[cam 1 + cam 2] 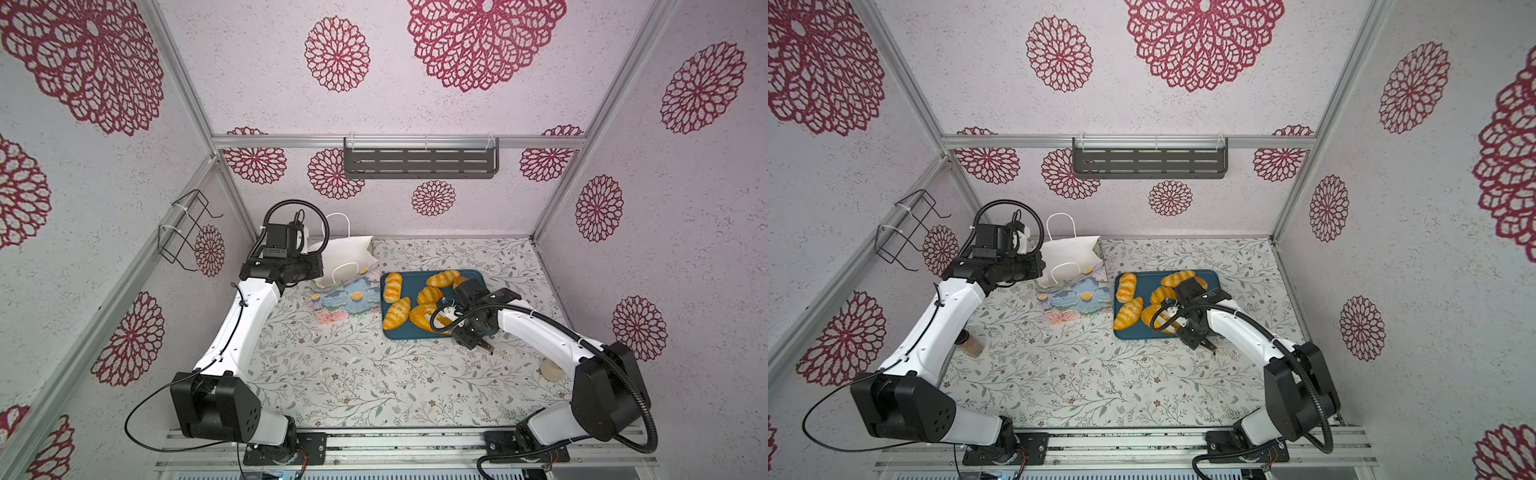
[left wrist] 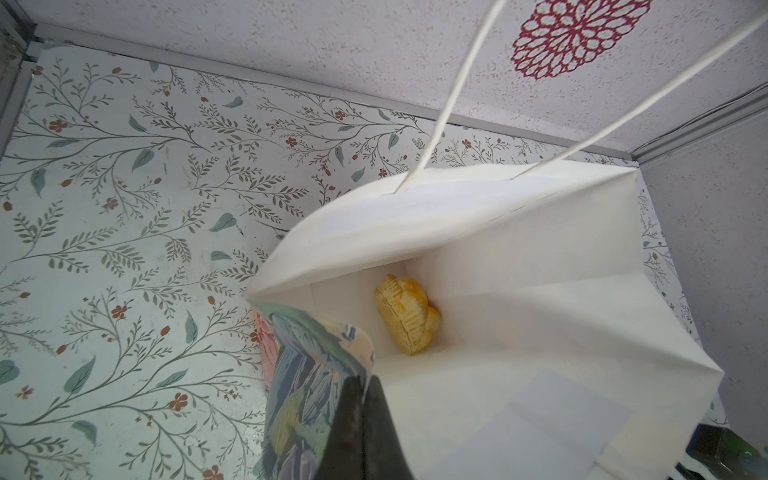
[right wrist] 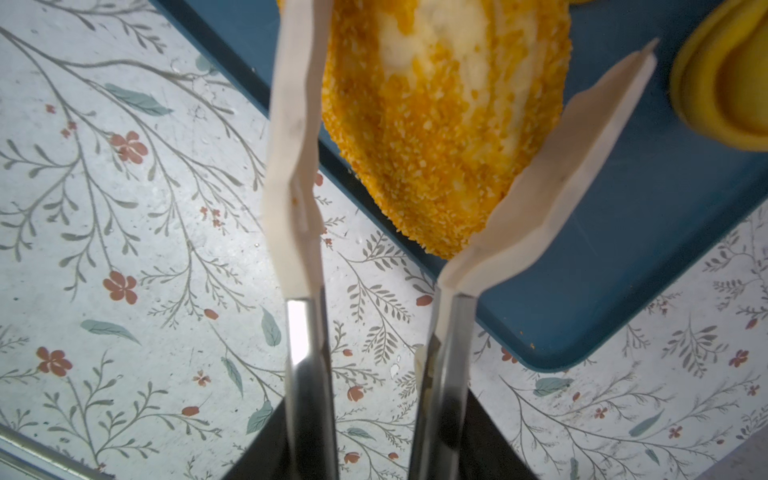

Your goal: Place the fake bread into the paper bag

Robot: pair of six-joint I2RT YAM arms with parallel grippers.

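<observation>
The paper bag [image 1: 349, 253] [image 1: 1071, 253] stands at the back left, mouth open, white inside. My left gripper [image 2: 365, 382] is shut on the bag's [image 2: 498, 232] flowered rim. One fake bread [image 2: 409, 316] lies on the bag's floor. Several more lie on the teal tray [image 1: 473, 276] [image 1: 1142, 332], among them a striped roll [image 1: 392, 286] and the large oval loaf [image 1: 422, 316] [image 3: 436, 124]. My right gripper [image 3: 374, 415] holds the cream tongs [image 3: 291, 145] [image 1: 446, 311]. Their two blades stand apart on either side of the loaf's near end.
A small jar [image 1: 971, 343] stands under the left arm. A white round object [image 1: 552, 370] lies beside the right arm. A grey shelf [image 1: 419, 160] hangs on the back wall and a wire rack [image 1: 185, 228] on the left wall. Another bread [image 3: 723, 83] lies right of the loaf.
</observation>
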